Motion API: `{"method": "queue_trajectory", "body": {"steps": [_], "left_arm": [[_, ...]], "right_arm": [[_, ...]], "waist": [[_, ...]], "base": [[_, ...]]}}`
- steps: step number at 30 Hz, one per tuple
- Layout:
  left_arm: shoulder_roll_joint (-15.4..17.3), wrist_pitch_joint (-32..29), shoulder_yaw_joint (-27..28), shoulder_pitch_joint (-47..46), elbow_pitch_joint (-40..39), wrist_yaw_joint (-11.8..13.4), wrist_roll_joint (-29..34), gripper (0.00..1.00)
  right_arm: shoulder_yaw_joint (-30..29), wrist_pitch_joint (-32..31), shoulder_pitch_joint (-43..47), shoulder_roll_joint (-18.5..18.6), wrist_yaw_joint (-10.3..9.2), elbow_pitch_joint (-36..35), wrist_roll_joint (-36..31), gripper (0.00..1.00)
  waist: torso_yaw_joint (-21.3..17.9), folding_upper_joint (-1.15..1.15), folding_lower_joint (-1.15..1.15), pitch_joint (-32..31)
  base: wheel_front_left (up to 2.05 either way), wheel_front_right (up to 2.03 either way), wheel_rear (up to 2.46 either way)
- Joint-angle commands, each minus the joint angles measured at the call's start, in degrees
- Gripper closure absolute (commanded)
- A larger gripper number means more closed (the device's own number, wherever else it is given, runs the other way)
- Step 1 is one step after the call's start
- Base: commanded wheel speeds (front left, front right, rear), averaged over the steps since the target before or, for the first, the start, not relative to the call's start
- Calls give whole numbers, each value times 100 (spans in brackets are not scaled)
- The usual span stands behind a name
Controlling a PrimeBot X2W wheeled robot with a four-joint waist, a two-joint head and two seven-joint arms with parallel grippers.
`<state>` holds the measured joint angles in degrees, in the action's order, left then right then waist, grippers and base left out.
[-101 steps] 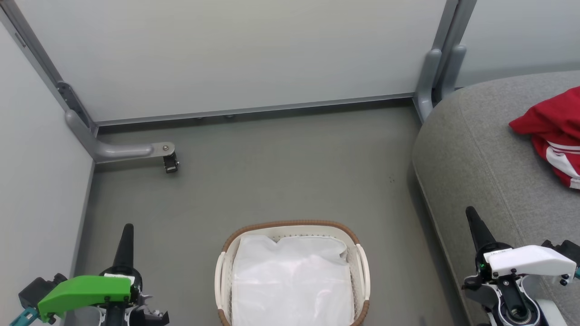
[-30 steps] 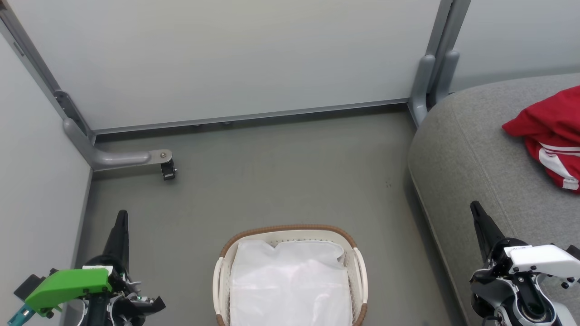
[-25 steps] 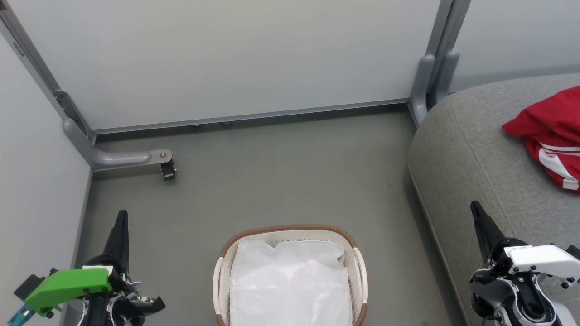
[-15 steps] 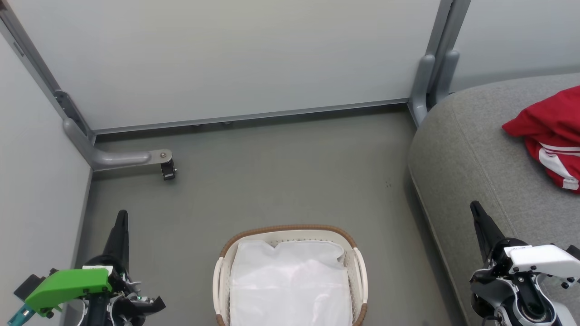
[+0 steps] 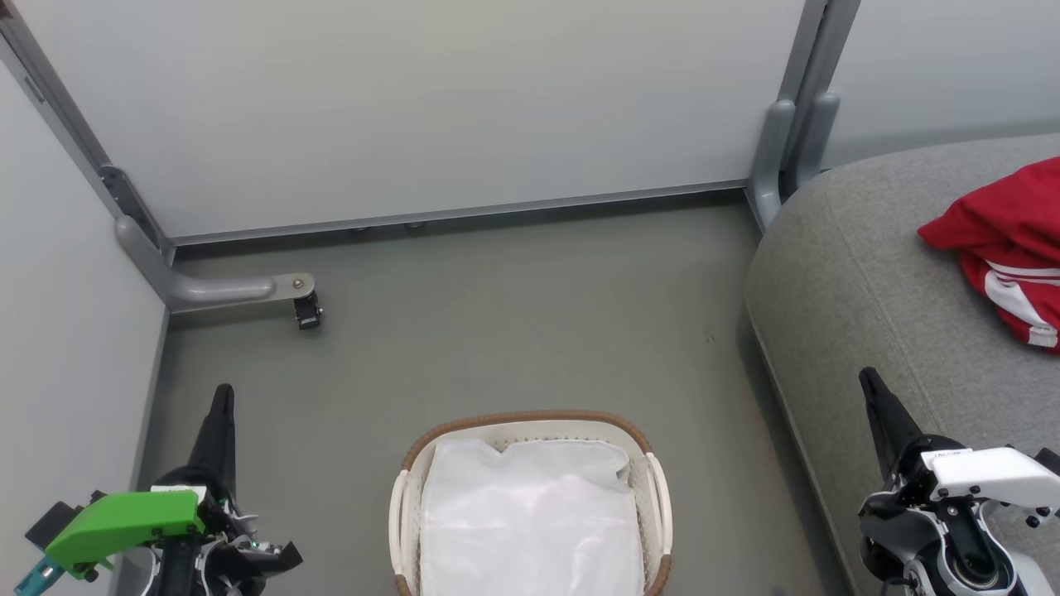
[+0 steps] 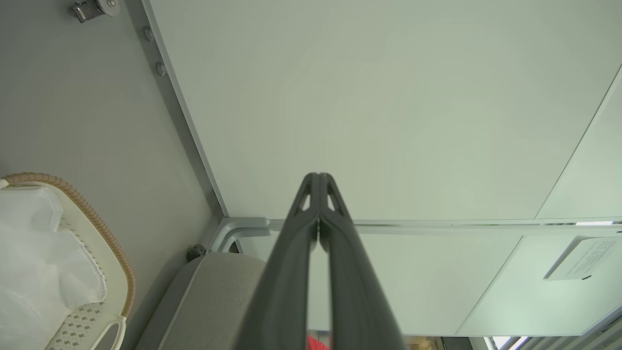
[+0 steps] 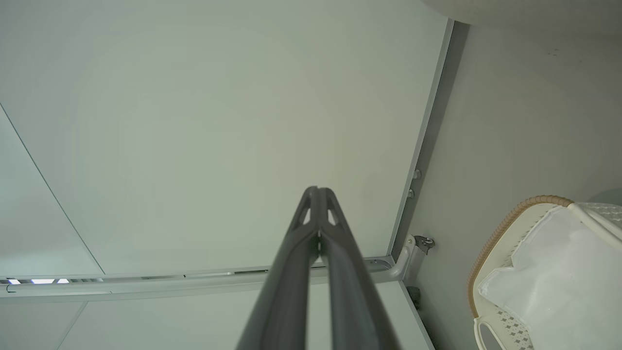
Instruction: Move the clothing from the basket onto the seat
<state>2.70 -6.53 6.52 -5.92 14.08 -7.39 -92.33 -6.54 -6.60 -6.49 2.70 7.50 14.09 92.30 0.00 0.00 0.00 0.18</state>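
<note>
The red clothing [image 5: 1004, 240] with white stripes lies crumpled on the light-grey seat [image 5: 861, 273] at the right edge of the head view. On the floor at bottom centre stands the cream basket [image 5: 530, 424] with its brown rim, holding just the white liner [image 5: 530, 521]. My left gripper [image 5: 222, 396] is shut and empty at the lower left, pointing up, well left of the basket. Over the seat's front edge, my right gripper [image 5: 867, 377] is shut and empty too. Each wrist view shows its gripper's fingertips pressed together: left [image 6: 318, 176], right [image 7: 317, 189].
Pale partition panels [image 5: 431, 99] wall off the far side and the left. A grey bracket foot with a small caster [image 5: 306, 313] juts onto the floor at left. Open grey floor [image 5: 513, 323] stretches between the basket, the panels and the seat.
Since 3.4 s ago the head view has shifted slightly and both grippers sit a little higher in it. Over the last second nothing has moved.
</note>
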Motion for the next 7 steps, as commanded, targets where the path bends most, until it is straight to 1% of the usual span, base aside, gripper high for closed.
{"method": "queue_trajectory", "body": {"steps": [1,7], "left_arm": [[33,-19,13,-61,-11,-22,-18,100],[33,-19,13,-61,-11,-22,-18,100]], "right_arm": [[-9,-8,57,34,-2,-23,22,100],[-9,-8,58,34,-2,-23,22,100]], "waist": [[0,0,0,0],[0,0,0,0]], "base": [[0,0,0],[0,0,0]]}}
